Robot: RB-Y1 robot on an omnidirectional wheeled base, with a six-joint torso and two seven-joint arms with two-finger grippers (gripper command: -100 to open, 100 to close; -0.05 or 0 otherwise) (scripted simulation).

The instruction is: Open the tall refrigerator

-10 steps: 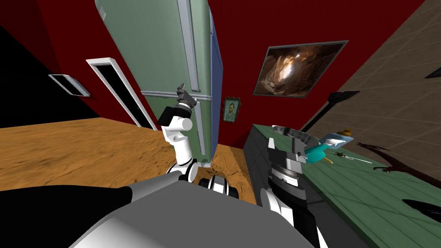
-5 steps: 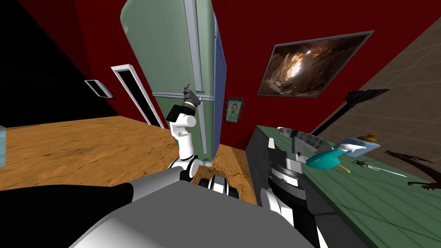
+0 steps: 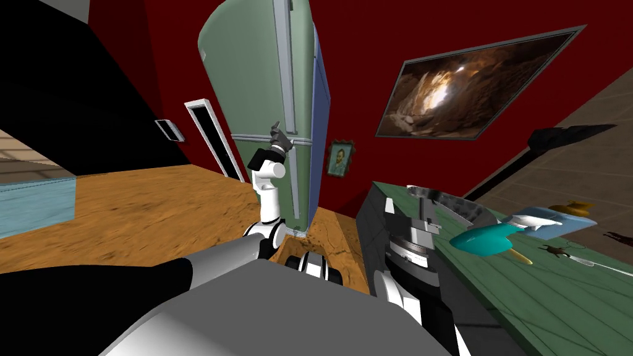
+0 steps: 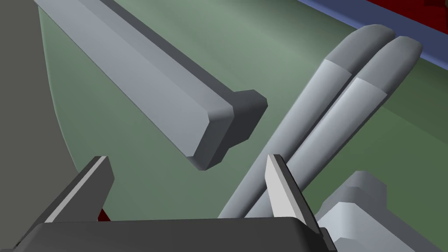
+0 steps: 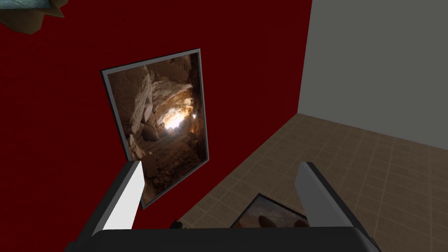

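The tall pale green refrigerator stands against the red wall, both doors flush. My left gripper is raised to the seam between the upper and lower door, beside the grey vertical handles. In the left wrist view the left gripper is open. The squared end of one grey handle bar lies just ahead between its fingers, untouched. Twin grey trim strips run behind one fingertip. Another handle's end shows beside it. My right gripper hangs over the counter, and the wrist view shows the right gripper open with nothing in it.
A green counter runs along my right with a metal sink bowl, a teal object and a light blue box. A white-framed doorway opens onto a black area left of the refrigerator. A pale blue unit stands far left.
The whole head view has swung, so I have turned; the refrigerator now sits further right in view. My left gripper stays open at the door seam.
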